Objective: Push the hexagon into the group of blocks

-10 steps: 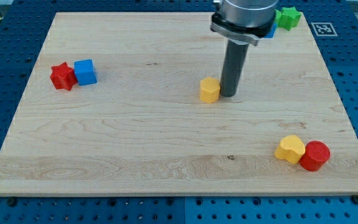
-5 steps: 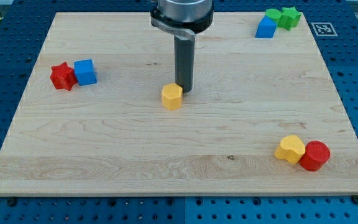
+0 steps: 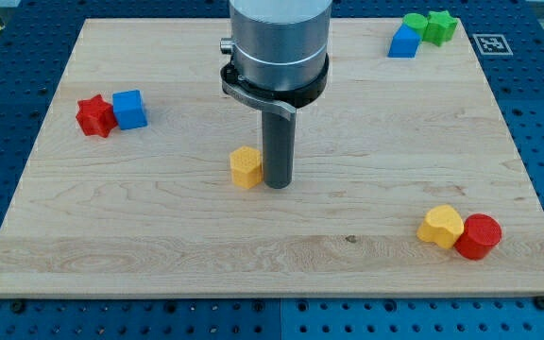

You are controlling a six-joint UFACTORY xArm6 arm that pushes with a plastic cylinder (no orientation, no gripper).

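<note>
A small yellow hexagon block (image 3: 245,167) lies on the wooden board (image 3: 159,236), a little left of its middle. My tip (image 3: 277,183) stands right against the hexagon's right side, touching or nearly touching it. Towards the view's left, a red star block (image 3: 93,116) and a blue cube (image 3: 129,109) sit pressed together as a pair. The hexagon is well apart from them, to their right and lower.
A blue block (image 3: 403,42) and two green blocks (image 3: 430,25) cluster at the view's top right. A yellow block (image 3: 440,227) and a red cylinder (image 3: 479,236) touch at the bottom right. The arm's grey body (image 3: 279,42) hides part of the board's top middle.
The hexagon has slid leftward and a little down the view, pushed by my tip. The tip moved left from the board's middle, then came down the view beside the hexagon's right side.
</note>
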